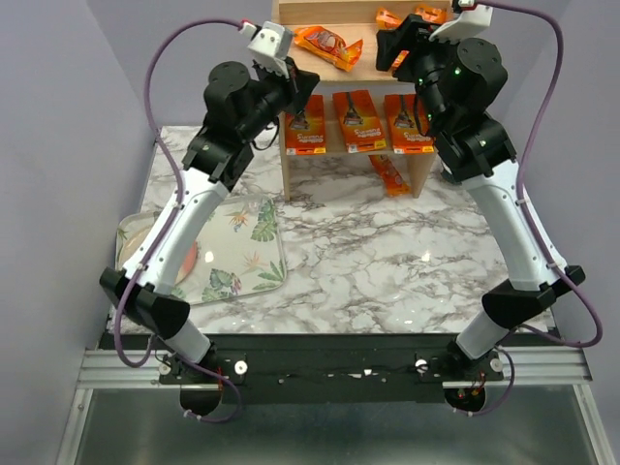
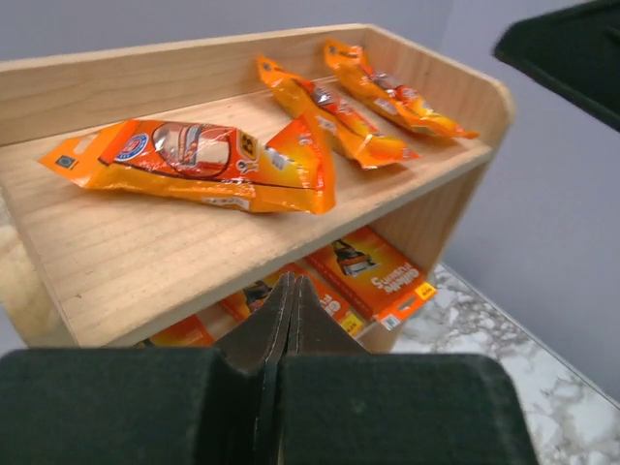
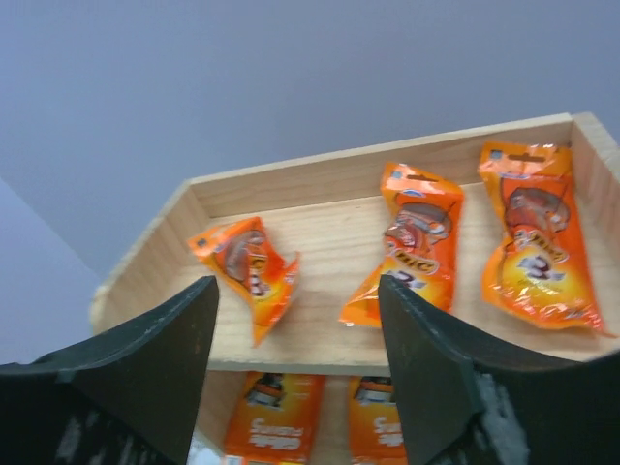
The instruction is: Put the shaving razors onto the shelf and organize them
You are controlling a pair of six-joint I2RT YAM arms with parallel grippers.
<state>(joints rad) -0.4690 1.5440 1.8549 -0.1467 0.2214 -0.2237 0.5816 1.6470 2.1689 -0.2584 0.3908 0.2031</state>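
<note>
A small light-wood shelf [image 1: 288, 174] with two levels stands at the far edge of the white marble table [image 1: 387, 262]. Three soft bright-orange razor bags [image 3: 412, 242] lie flat on the top level, side by side with gaps between them. One is near the left wall, one is in the middle, and one is near the right wall. Three flat bright-orange razor cards [image 1: 358, 121] lie in a row on the lower level, close beside each other. One narrow orange razor pack [image 1: 390, 176] lies on the table at the foot of the shelf, near its right side wall.

The left gripper [image 2: 293, 283] hangs in front of the left part of the shelf, near the front edge of the top level. Its two black fingers are pressed tight together and hold nothing. The right gripper [image 3: 297, 286] is up by the right part of the top level. Its fingers stand wide apart with nothing between them.

A pale tray with green leaf pictures [image 1: 252, 262] sits by the left edge of the table, partly under the left arm.
</note>
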